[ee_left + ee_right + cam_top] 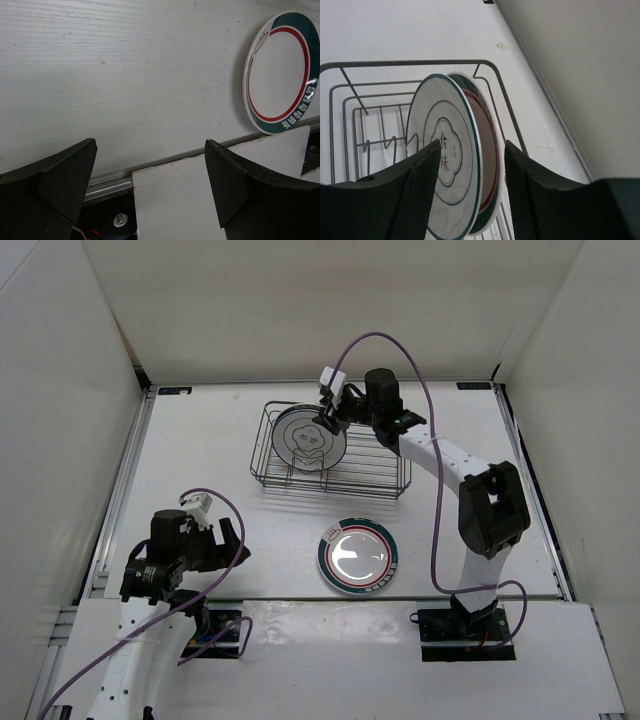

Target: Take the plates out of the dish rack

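White table [200,470]; wrist view alone: two plates [445,115] in rack [395,63] between spread right claw [473,144]; left claw [150,144] spread.

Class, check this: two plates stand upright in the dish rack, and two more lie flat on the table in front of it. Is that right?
No. Only one, the teal-banded plate, lies flat on the table in front of the dish rack, as the top external view shows. The rest holds.
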